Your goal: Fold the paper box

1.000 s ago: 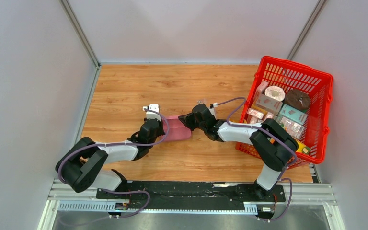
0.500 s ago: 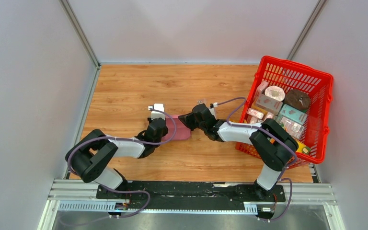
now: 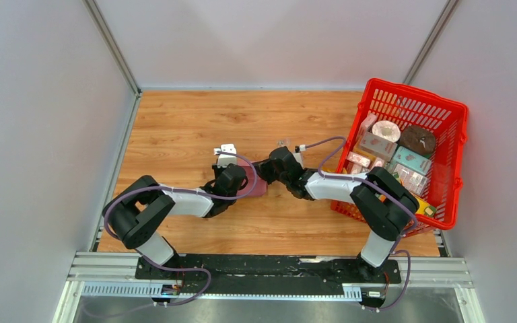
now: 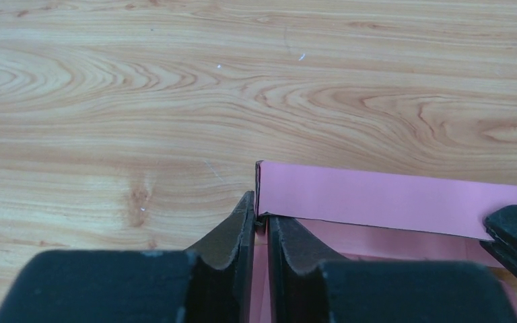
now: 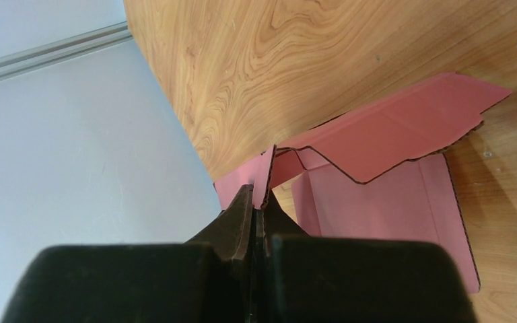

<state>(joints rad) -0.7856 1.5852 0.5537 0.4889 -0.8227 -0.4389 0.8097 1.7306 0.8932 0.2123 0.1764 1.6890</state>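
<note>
Here, the left hand (image 4: 260, 225) is clamped on an upright wall of the pink paper box (image 4: 377, 198) from its 9 o'clock side. The right hand (image 5: 258, 202) pinches a flap edge at 3 o'clock. The box sits centrally on the tabletop (image 3: 188, 128), partly folded.

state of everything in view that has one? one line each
paper box: partly folded, not closed; side panels raised, base flat on the table.
left gripper: shut on one corner of the paper box.
right gripper: shut on a raised flap of the paper box.
red basket: upright at the table's right side, loaded.
cartons: packed inside the red basket, untouched.
</note>
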